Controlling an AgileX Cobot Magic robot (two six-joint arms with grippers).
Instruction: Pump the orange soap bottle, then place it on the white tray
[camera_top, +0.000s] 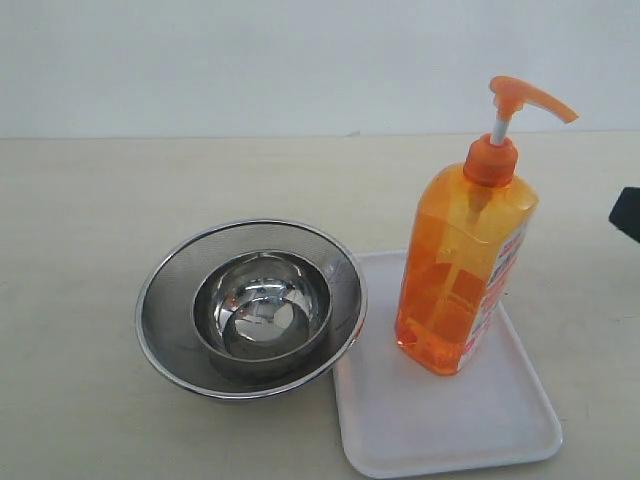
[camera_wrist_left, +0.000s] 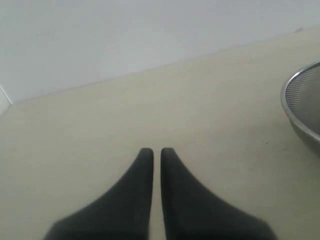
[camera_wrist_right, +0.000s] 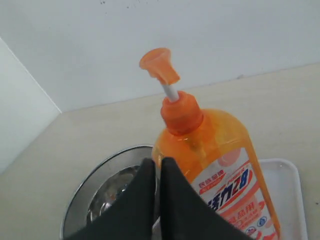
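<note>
A: Materials first?

B: Tall translucent orange plastic soap bottle (camera_top: 455, 270), glossy and flat-sided. Its orange pump head (camera_top: 520, 98) sits on a white stem, spout toward 3 o'clock. It stands on its base on the flat white plastic tray (camera_top: 450, 430), which has rounded corners and a low rim. The bottle is at the tray's 11 o'clock end.

A: Neighbours?

B: Round steel mesh strainer (camera_top: 160, 300), fine weave and polished rim, at the bottle's 9 o'clock, its rim overlapping the tray edge. A smaller mirror-bright steel bowl (camera_top: 262, 305) nests inside. Matte beige tabletop (camera_top: 100, 180).

A: Arms?

B: Left gripper (camera_wrist_left: 157, 152) hangs over bare tabletop, black tapered fingers pressed nearly together, nothing between. Right gripper (camera_wrist_right: 157, 162) sits short of the bottle's shoulder, jaws likewise clenched, gripping nothing. No gripper touches the bottle.
</note>
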